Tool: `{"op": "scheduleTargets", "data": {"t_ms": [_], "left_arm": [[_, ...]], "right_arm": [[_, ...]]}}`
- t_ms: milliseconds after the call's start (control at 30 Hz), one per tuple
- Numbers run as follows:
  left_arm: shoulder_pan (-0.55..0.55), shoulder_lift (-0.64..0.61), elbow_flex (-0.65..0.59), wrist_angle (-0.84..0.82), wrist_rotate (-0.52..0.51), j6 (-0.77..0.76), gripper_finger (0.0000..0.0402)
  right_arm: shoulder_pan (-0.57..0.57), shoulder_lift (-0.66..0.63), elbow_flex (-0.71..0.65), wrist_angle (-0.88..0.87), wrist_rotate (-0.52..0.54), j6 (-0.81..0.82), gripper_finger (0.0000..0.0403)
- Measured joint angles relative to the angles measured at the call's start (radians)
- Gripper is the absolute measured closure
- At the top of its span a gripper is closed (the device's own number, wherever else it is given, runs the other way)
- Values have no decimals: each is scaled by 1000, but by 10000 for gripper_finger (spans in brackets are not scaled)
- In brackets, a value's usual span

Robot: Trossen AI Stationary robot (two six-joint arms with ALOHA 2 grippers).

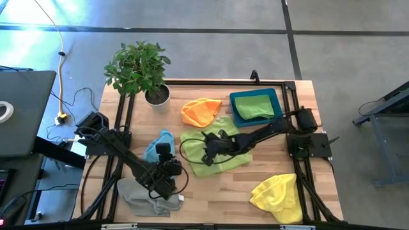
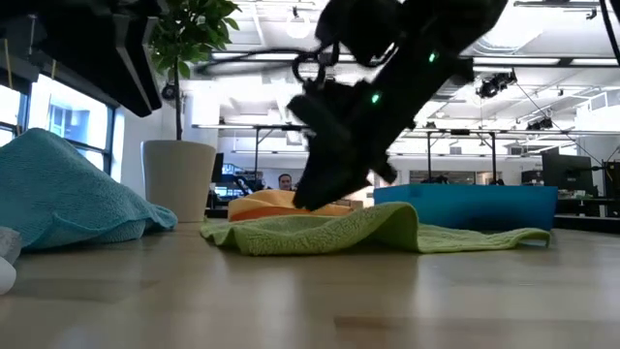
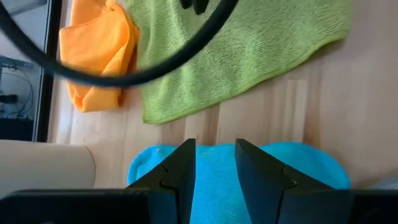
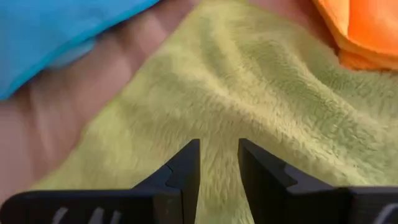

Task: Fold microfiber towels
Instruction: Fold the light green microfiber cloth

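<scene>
A lime green towel (image 1: 220, 156) lies spread at the table's middle, rumpled into a low ridge (image 2: 387, 218). My right gripper (image 1: 206, 153) is down on its left part, fingers a little apart, with cloth showing in the gap (image 4: 219, 155). A light blue towel (image 1: 158, 145) lies bunched to its left. My left gripper (image 1: 165, 153) hovers over it, a little open and empty (image 3: 214, 155). An orange towel (image 1: 201, 112) lies behind. A green towel (image 1: 254, 105) lies in the blue bin. A yellow towel (image 1: 278, 195) and a grey towel (image 1: 142, 195) lie near the front edge. My right gripper comes slanting down from the table's right onto the lime green towel's upper side (image 4: 217, 124), near its left part (image 2: 312, 206). The fingertips (image 4: 186, 165) stand on either side of a soft ridge of cloth; whether they touch it I cannot tell. The towel lies on the table.
A potted plant (image 1: 153, 92) stands at the back left. The blue bin (image 1: 276, 96) stands at the back right. A black cable loop (image 1: 192, 153) hangs over the lime towel. Bare wood (image 1: 217, 191) shows at the front middle.
</scene>
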Motion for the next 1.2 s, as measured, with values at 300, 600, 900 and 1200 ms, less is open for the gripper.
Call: {"op": "scheduleTargets", "data": {"t_ms": [300,600,900,1200], "left_arm": [[-10,0,0,167,-8,39,298],[26,46,-1,417,-6,232,298],[80,136,0,518,8,242,298],[131,254,0,607,131,267,298]], "right_arm": [[58,-99,1,-405,-64,-12,302],[134,-111,1,-618,-59,35,302],[153,-75,2,-605,-48,113,302],[162,-17,7,-568,-10,133,302]]}}
